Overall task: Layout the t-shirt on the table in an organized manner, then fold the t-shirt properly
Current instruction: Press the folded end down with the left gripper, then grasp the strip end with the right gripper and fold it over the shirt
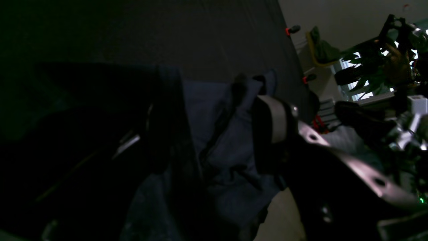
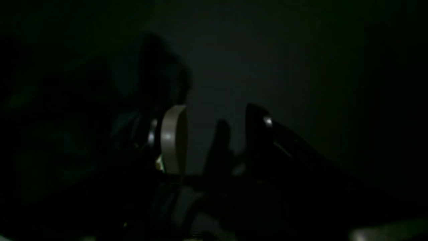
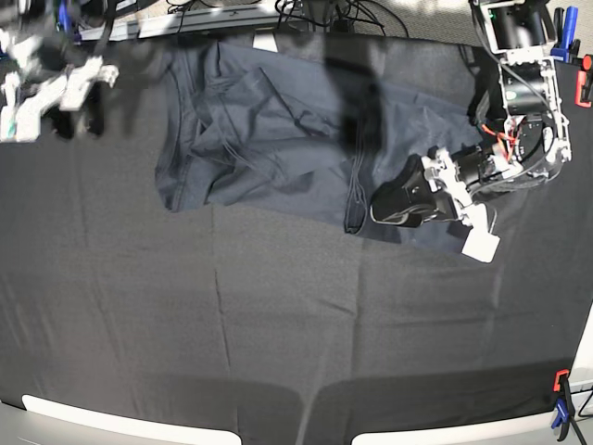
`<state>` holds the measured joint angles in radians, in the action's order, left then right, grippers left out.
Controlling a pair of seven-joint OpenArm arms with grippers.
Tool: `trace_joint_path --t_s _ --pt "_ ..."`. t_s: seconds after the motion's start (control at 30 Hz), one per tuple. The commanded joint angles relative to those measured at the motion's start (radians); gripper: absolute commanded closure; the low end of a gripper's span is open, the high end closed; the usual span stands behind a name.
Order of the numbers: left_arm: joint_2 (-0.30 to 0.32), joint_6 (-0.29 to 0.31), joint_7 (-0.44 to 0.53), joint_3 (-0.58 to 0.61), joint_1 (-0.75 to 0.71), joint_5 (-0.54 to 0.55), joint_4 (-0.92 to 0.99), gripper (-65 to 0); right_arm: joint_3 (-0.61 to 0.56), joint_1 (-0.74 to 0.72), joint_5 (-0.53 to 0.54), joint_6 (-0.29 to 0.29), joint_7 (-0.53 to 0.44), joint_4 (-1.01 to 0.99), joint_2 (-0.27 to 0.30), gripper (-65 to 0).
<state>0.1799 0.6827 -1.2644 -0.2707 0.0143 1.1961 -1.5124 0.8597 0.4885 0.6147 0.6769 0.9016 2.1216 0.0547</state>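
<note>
The dark navy-grey t-shirt (image 3: 269, 139) lies creased along the far side of the black cloth table (image 3: 278, 324). My left gripper (image 3: 389, 209) hovers above the shirt's right part. In the left wrist view the left gripper (image 1: 217, 117) has its jaws partly open, with bunched shirt cloth (image 1: 230, 160) between a pale-padded finger (image 1: 277, 120) and a dark one. My right gripper (image 3: 79, 111) hangs over the bare table left of the shirt. In the very dark right wrist view the right gripper (image 2: 214, 137) is open with nothing between the fingers.
Red and blue clamps grip the table's right edge (image 3: 561, 394) (image 3: 584, 83), and two red ones show in the left wrist view (image 1: 291, 30). Cables (image 3: 324, 14) run along the far edge. A pale rim (image 3: 93, 413) marks the near edge. A plant (image 1: 374, 67) stands beyond the table.
</note>
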Motion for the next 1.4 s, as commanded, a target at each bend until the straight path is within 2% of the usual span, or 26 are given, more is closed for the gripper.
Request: trace_joint_path --t_s 0.0,0.03,0.17,0.2,0.37,0.47,0.7,0.77,0.93,1.03,1.27,1.37 --pt "0.003 0.006 0.008 -0.003 0.019 0.027 -0.018 -34.6 0.003 -0.042 0.024 0.019 -0.033 -0.017 0.009 -27.4" --pt "0.003 0.006 0.008 -0.003 0.019 0.027 -0.018 -34.6 0.003 -0.079 0.024 0.021 -0.03 -0.055 0.009 -27.8" --pt "0.003 0.006 -0.006 -0.003 0.018 0.027 -0.018 -34.6 0.001 -0.174 0.024 0.021 -0.006 -0.208 0.01 -38.4" --pt "0.003 0.006 -0.007 -0.003 0.018 0.027 -0.018 -34.6 -0.003 -0.185 0.024 0.021 -0.006 -0.246 0.01 -39.2" --pt "0.003 0.006 -0.006 -0.003 0.019 0.027 -0.018 -34.6 -0.075 -0.231 0.025 0.021 0.042 -0.435 0.019 -39.2" --pt "0.003 0.006 -0.006 -0.003 0.019 0.027 -0.018 -34.6 -0.151 -0.243 0.077 0.021 0.078 -0.516 0.044 -39.1" --pt "0.003 0.006 -0.006 -0.003 0.019 0.027 -0.018 -34.6 -0.299 -0.242 0.078 0.021 0.092 -0.576 0.058 -39.0" --pt "0.003 0.006 -0.006 -0.003 0.019 0.027 -0.018 -34.6 -0.322 -0.242 0.116 0.021 0.1 -0.576 0.058 -39.0" --pt "0.003 0.006 -0.006 -0.003 0.019 0.027 -0.018 -34.6 -0.329 -0.242 0.297 0.021 0.187 -0.574 0.059 -39.0" --pt "0.003 0.006 -0.006 -0.003 0.019 0.027 -0.018 -34.6 -0.322 -0.242 0.309 0.021 0.224 -0.574 0.059 -39.0" --pt "0.003 0.006 -0.006 -0.003 0.019 0.027 -0.018 -34.6 -0.24 -0.234 0.31 0.021 0.23 -0.573 0.059 -39.0" --pt "0.003 0.006 -0.006 -0.003 0.019 0.027 -0.018 -34.6 -0.24 -0.224 0.32 0.021 0.232 -0.573 0.058 -39.0"
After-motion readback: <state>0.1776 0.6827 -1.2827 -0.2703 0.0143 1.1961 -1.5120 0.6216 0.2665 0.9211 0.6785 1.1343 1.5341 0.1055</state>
